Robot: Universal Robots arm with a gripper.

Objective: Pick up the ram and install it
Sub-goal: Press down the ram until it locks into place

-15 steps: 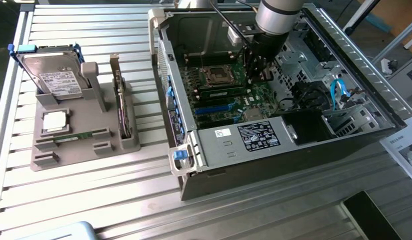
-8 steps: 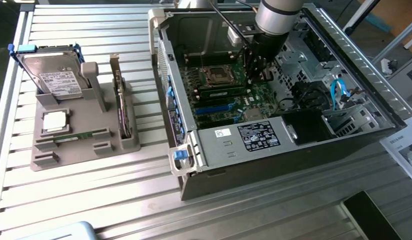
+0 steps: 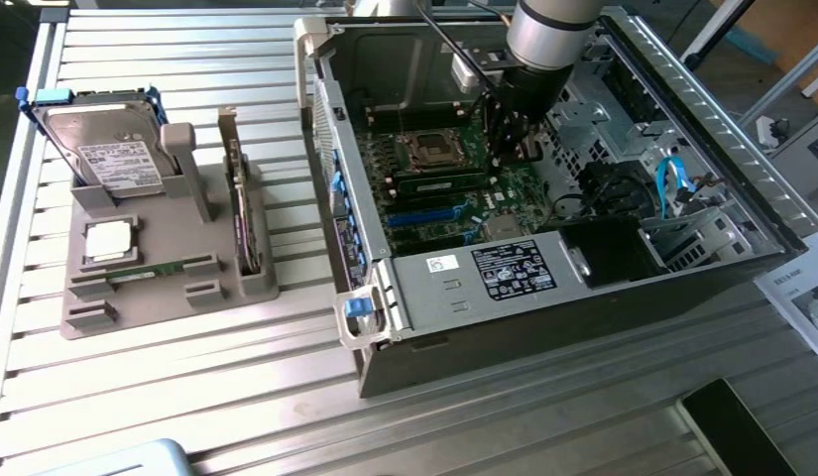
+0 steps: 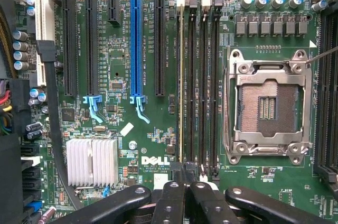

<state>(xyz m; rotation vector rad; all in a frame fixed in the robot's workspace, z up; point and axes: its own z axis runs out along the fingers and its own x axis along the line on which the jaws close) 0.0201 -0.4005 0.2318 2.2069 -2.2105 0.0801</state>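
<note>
Wrist view: gripper (image 4: 182,182) fingers together, above motherboard (image 4: 158,129) DIMM slots (image 4: 198,81); ram (image 4: 181,81) seated edge-on in slot beside CPU socket (image 4: 268,108). Exterior view: arm inside computer case (image 3: 726,188).

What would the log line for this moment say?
arm: inside case | end effector: at ram | ram: edge-on at memory slots | seating: unclear
</note>
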